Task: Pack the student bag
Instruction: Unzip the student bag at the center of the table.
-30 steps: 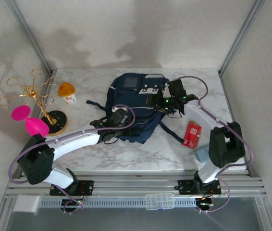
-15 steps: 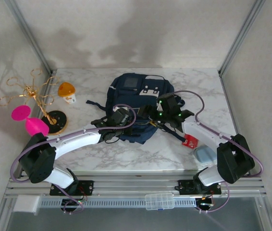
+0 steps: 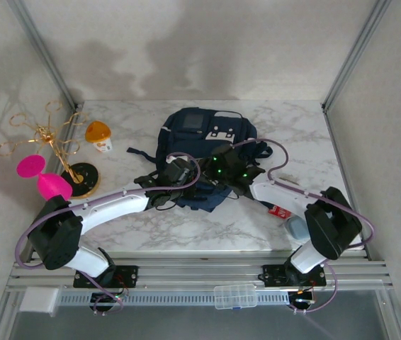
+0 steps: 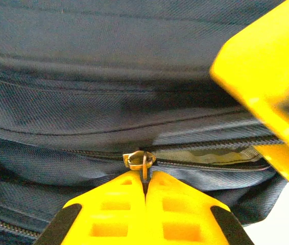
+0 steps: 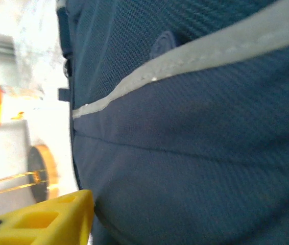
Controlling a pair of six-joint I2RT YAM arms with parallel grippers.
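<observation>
The student bag, navy with a grey square panel and a white patch, lies in the middle of the marble table. My left gripper sits at its near edge. In the left wrist view it is shut on the brass zipper pull, and the zipper to the pull's right gapes a little. My right gripper presses against the bag just right of the left one. One of its yellow fingers shows beside the navy fabric and grey trim stripe; the other is hidden.
A gold branching stand with a round base and a pink hourglass-shaped object stand at the left. An orange-lidded cup sits behind them. A red packet and a grey-blue object lie under the right arm.
My right gripper has swung from the bag's right side leftward and nearer, ending at the bag's front edge close to the left gripper. The left gripper has held still on the zipper pull.
</observation>
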